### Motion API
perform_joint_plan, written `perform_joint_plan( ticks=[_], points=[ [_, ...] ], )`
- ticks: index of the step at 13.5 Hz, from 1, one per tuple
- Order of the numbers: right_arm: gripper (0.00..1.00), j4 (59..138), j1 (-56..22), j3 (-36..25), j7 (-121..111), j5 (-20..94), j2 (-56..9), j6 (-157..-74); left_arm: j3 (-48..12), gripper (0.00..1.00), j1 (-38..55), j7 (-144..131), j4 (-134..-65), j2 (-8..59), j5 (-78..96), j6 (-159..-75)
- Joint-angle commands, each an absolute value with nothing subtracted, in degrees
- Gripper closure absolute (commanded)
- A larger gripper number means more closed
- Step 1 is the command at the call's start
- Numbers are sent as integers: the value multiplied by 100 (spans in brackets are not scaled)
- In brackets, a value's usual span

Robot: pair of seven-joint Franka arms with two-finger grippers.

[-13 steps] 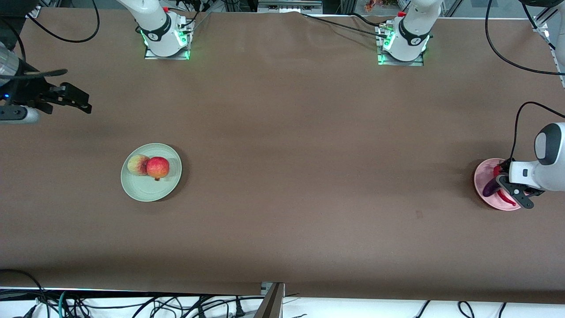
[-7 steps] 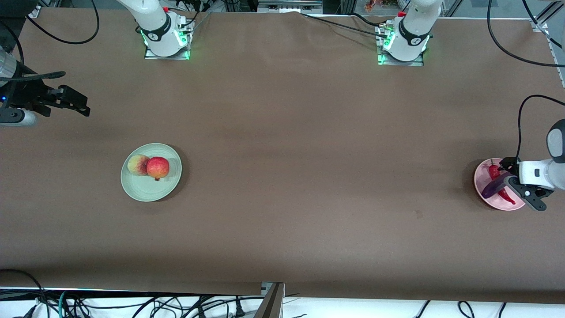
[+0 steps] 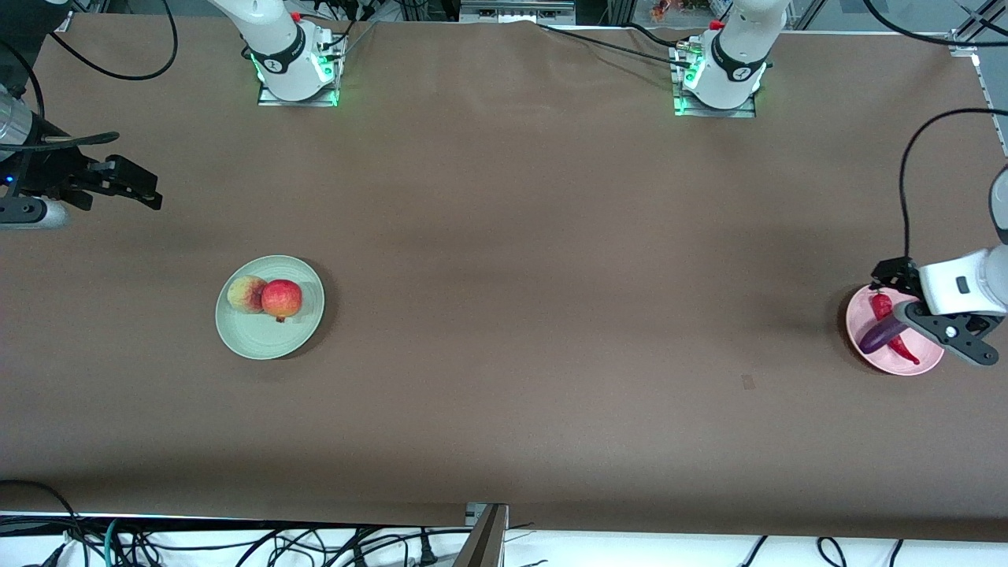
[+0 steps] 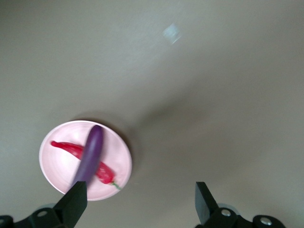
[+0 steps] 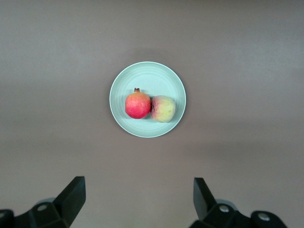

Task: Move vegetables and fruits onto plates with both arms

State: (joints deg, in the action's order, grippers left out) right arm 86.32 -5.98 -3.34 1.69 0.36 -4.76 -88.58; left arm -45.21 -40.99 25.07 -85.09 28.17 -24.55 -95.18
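Note:
The pale green plate (image 3: 270, 340) holds the peach (image 3: 246, 294) and the red fruit (image 3: 281, 298), side by side and touching. In the right wrist view the plate (image 5: 142, 75), red fruit (image 5: 138, 105) and peach (image 5: 163, 109) show below. The pink plate (image 3: 917, 366) holds the purple eggplant (image 3: 882, 337) lying across the red chili (image 3: 883, 305). My left gripper (image 3: 895, 295) is open and empty, over the plate's edge. In the left wrist view the plate (image 4: 54, 164), eggplant (image 4: 90, 154) and chili (image 4: 66, 148) show beside my open gripper (image 4: 140, 199). My right gripper (image 3: 146, 185) is open and empty, in the air at the right arm's end (image 5: 139, 194).
The brown table (image 3: 512, 276) is bare between the two plates. Both my arms reach in from the table's two ends. Cables hang at both ends and along the nearest edge.
My left gripper has risen from the pink plate, leaving the eggplant lying on the chili. My right gripper has barely moved.

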Motion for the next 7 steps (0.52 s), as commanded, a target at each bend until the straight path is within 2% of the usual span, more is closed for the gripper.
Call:
perform_joint_plan(
  ticks=[1,3,4,5,7],
  points=[
    [0,8499,-554,-290,193,-35,-519,-8815,-5051,0,-4113,1288,-8587,2584,-2408,-9046],
    [0,8490,-554,-290,193,-35,-519,-8815,-5474,0,-4000,382,-8316,2497,-2443,-8781],
    [0,8499,-554,-281,193,-35,-519,-8815,-5258,0,-3607,282,-8332,2218,-2426,-8824],
    [0,8490,-554,-281,176,-26,-519,-8815,-4542,0,-2829,281,-8245,2102,-2365,-8824],
    [0,8499,-554,-281,176,-26,-519,-8815,-2593,0,-1317,238,-8104,1751,-1570,-8868]
  ],
)
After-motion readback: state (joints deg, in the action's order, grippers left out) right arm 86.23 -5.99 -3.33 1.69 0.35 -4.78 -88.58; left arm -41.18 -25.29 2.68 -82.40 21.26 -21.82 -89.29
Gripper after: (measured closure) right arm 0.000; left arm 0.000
